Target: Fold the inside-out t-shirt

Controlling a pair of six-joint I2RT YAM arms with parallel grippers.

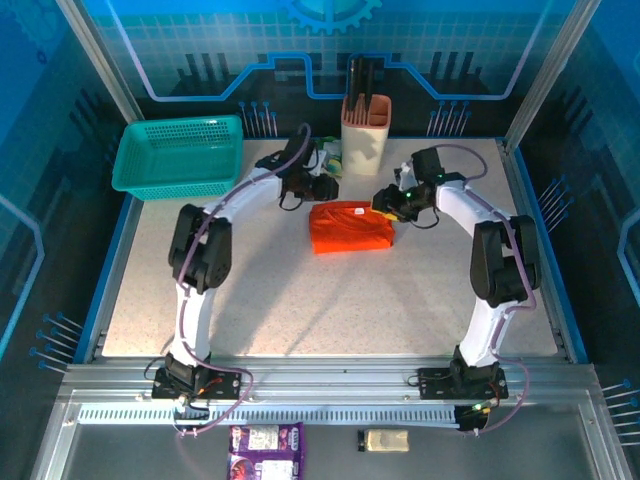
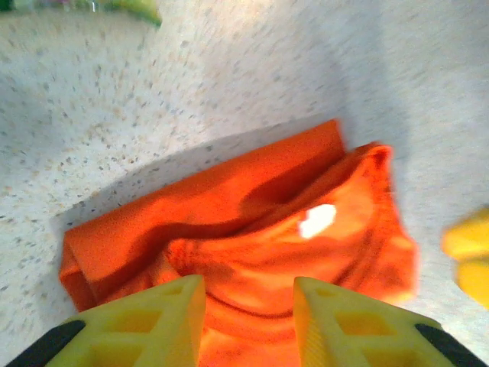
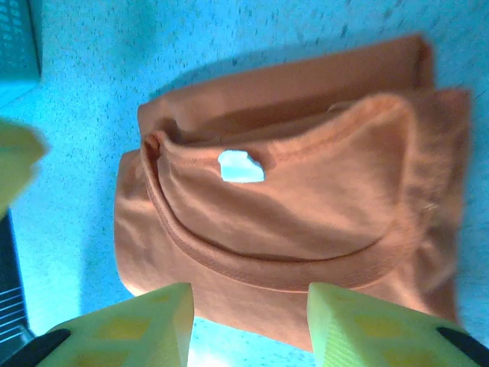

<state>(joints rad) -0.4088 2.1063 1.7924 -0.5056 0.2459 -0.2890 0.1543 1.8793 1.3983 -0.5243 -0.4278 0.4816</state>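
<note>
Since the inside-out t-shirt (image 1: 350,228) already lies as a compact, layered bundle on the bench (image 1: 300,310), toward the middle of its far edge and well apart from the teal basket (image 1: 178,183) at the far-left corner, the step in hand looks like a last tidy or a final fold. The left gripper (image 2: 248,289) hovers over the bundle's far-left side, its jaws parted with nothing between them. For a clean fold it should come down on the doubled edge, not on the loose collar by the white tag (image 2: 317,220). The right gripper (image 3: 248,294) sits at the bundle's far-right side, likewise agape and empty. Both should pinch all layers together and move in step, so the stack does not slide.

It is hard to tell how many layers are stacked, where the sleeves are tucked, or whether either claw touches cloth. The left wrist view is blurred and the right wrist view is tinted blue.
</note>
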